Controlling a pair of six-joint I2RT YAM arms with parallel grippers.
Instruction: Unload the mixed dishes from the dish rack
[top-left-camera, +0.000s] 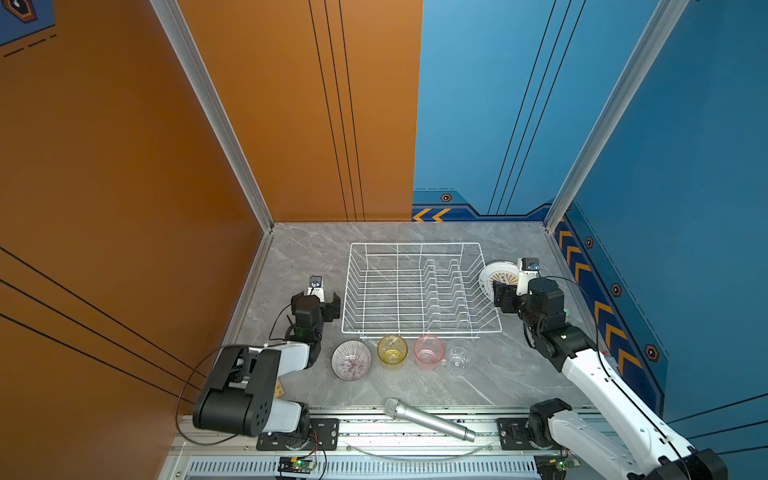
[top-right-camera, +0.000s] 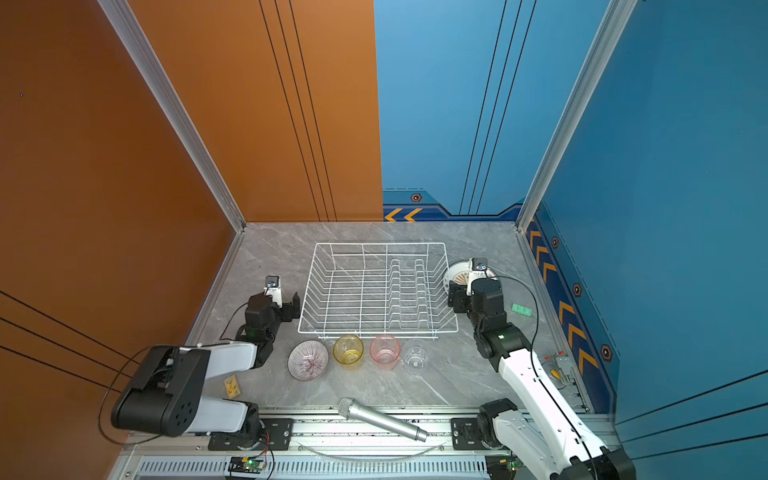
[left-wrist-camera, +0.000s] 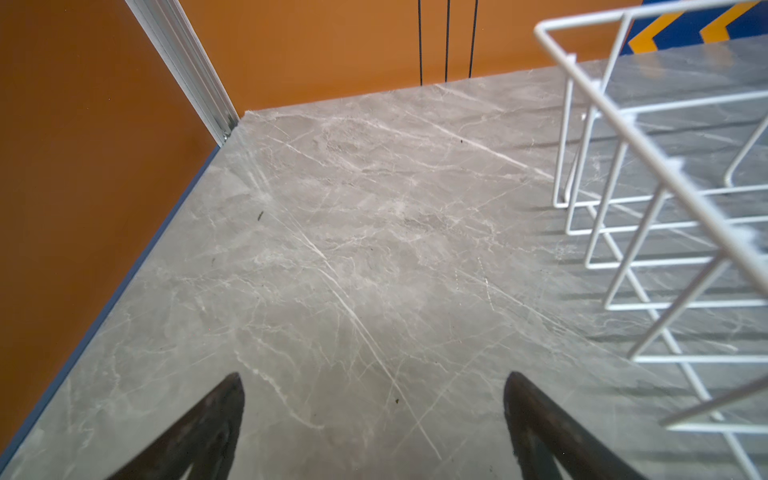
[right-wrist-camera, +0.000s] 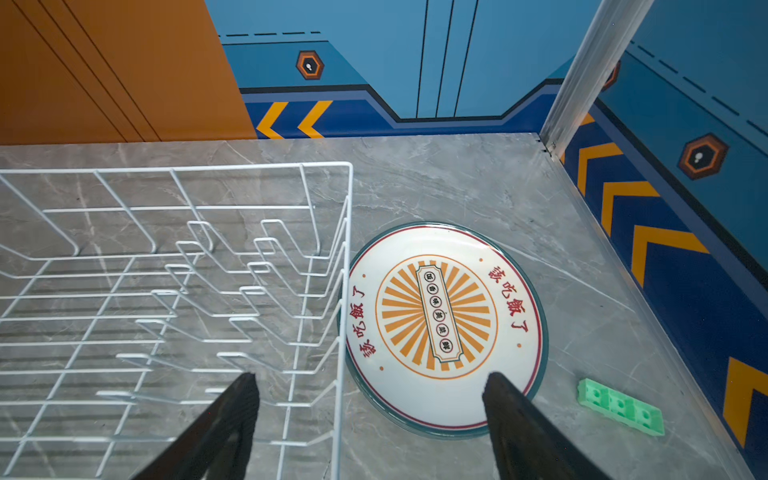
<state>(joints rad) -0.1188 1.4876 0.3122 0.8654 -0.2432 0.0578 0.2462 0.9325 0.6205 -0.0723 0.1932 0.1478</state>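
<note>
Seemingly the unloading is done: the dish rack (top-left-camera: 415, 332) stands empty mid-table in both top views. Taking the rack as the clock's centre, the plates (right-wrist-camera: 440, 316) lie at 3 o'clock, apparently stacked, since layered rims show in the right wrist view. Their edge is tucked just under the rack's flared side wall. At 6 o'clock, just beside the rack's front rim, stand the striped bowl (top-left-camera: 351, 359), yellow tumbler (top-left-camera: 392, 350), pink tumbler (top-left-camera: 429, 352) and clear tumbler (top-left-camera: 459, 357), in a row from 7 towards 5.

The right gripper (right-wrist-camera: 372, 376) hangs spread wide and empty, one finger over the rack's interior, the other over the top plate. That straddle is the main hazard. A careless pull back could hook the side wire and drag the light rack against the plates, or clip the top plate and slide it off the stack towards the green block (right-wrist-camera: 619, 407) at 4 o'clock.

The left gripper (left-wrist-camera: 374, 376), also spread and empty, hovers over bare table (top-left-camera: 299, 257) at 9 o'clock, close to the rack's wall. Its forearm passes near the bowl, so a swing home could nudge it. A shoved rack would likely topple the tumblers. The microphone (top-left-camera: 428, 419), farther out at 6 o'clock on the front rail, could roll if struck.
</note>
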